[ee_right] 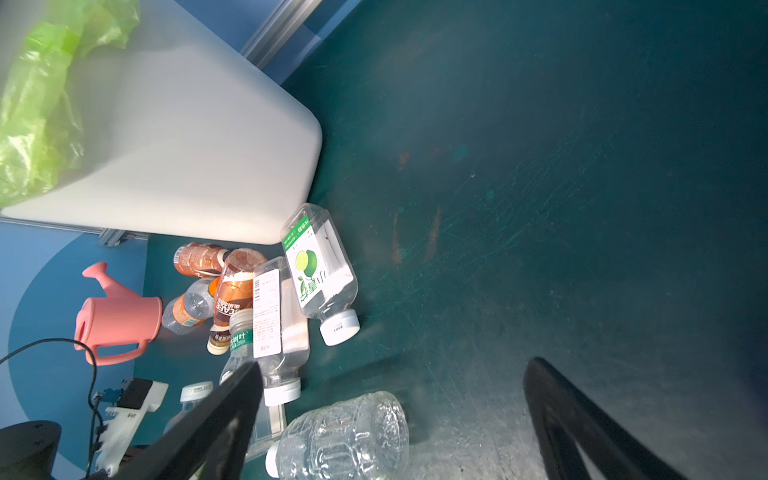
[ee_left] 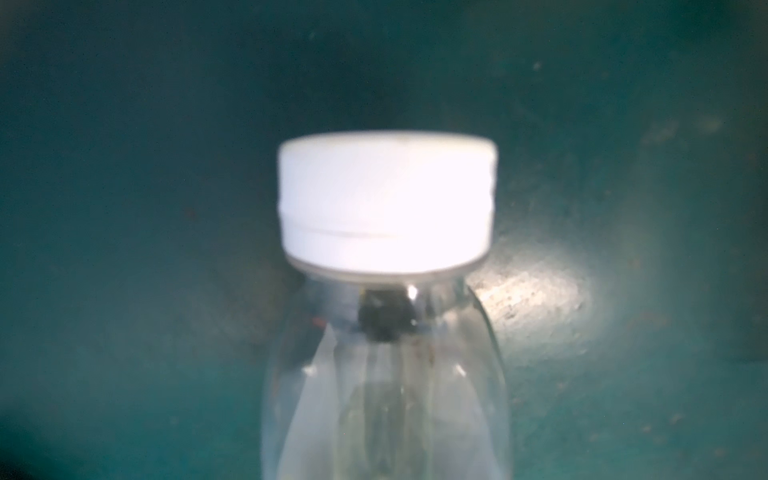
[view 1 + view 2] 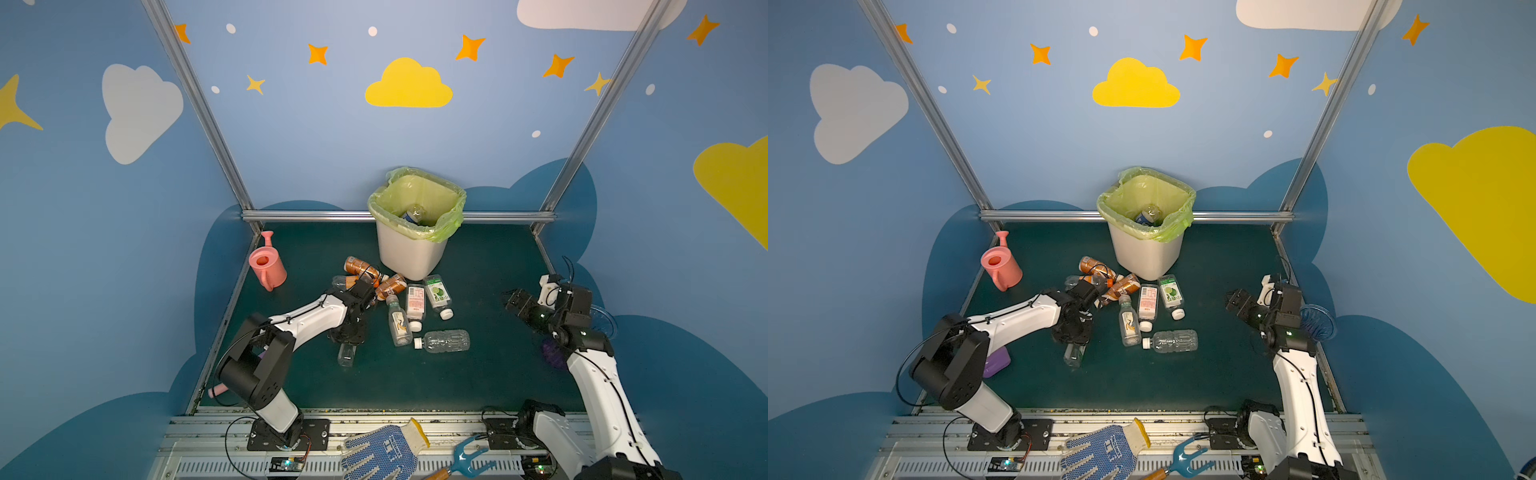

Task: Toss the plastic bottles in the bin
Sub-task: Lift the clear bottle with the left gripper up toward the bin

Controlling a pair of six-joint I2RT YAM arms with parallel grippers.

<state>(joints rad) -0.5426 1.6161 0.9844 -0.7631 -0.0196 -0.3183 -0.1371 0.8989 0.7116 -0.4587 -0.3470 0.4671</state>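
Several plastic bottles lie on the green mat in front of the bin [image 3: 409, 257], which shows in both top views and holds a bottle [image 3: 415, 214] inside its green liner. Among them are brown-labelled bottles [image 3: 360, 266], a green-labelled bottle [image 3: 437, 293] and a ribbed clear bottle [image 3: 446, 340]. My left gripper [image 3: 349, 332] is down over a clear bottle [image 3: 347, 355] and shut on it. The left wrist view shows that clear bottle [image 2: 386, 395] close up with its white cap [image 2: 386, 199]; the fingers are hidden there. My right gripper [image 1: 395, 363] hangs open and empty to the right of the pile.
A pink watering can [image 3: 267, 266] stands at the back left of the mat. A purple object [image 3: 996, 361] lies under the left arm. A dotted glove [image 3: 382, 451] and a blue hand rake [image 3: 469, 457] lie on the front rail. A clear blue dish [image 3: 1316, 322] sits behind the right arm.
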